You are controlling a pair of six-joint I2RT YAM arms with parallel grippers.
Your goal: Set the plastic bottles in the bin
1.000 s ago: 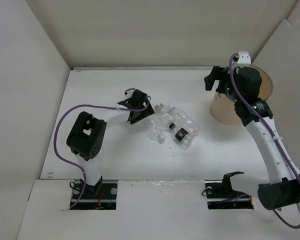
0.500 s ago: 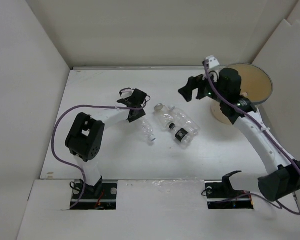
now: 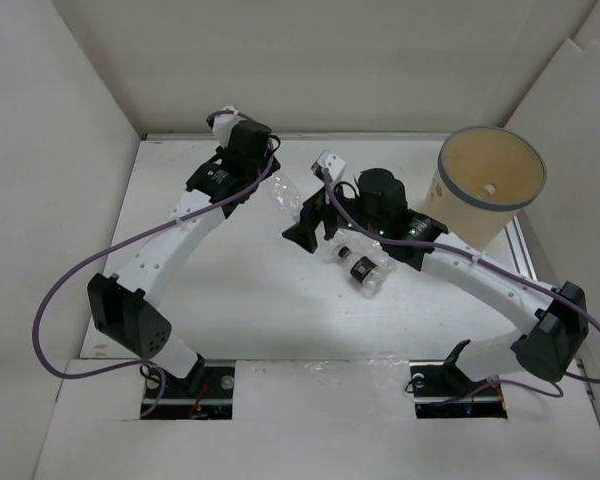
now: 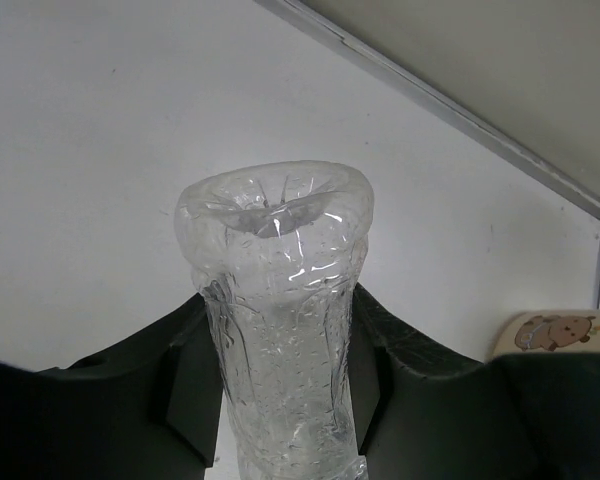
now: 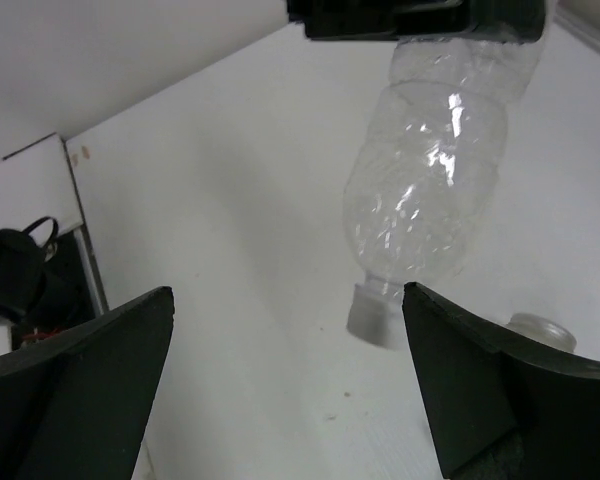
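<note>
My left gripper (image 3: 270,180) is shut on a clear white-capped plastic bottle (image 3: 286,196) and holds it above the table near the back. In the left wrist view the bottle (image 4: 280,300) stands between the fingers, base towards the camera. My right gripper (image 3: 302,228) is open and empty, just right of that bottle. Its wrist view shows the held bottle (image 5: 430,190) hanging cap down ahead of the open jaws (image 5: 287,300). Two or three bottles lie under the right arm, one with a black label (image 3: 363,268). The tan bin (image 3: 490,185) stands at the right with a small white thing inside.
White walls enclose the table on the left, back and right. The bin stands close to the right wall. Purple cables loop from both arms. A second cap (image 5: 540,330) shows on the table by the right finger.
My left arm has lifted one bottle off the pile and carried it up towards the back. My right arm has swung from over the bin leftwards to above the bottle pile.
</note>
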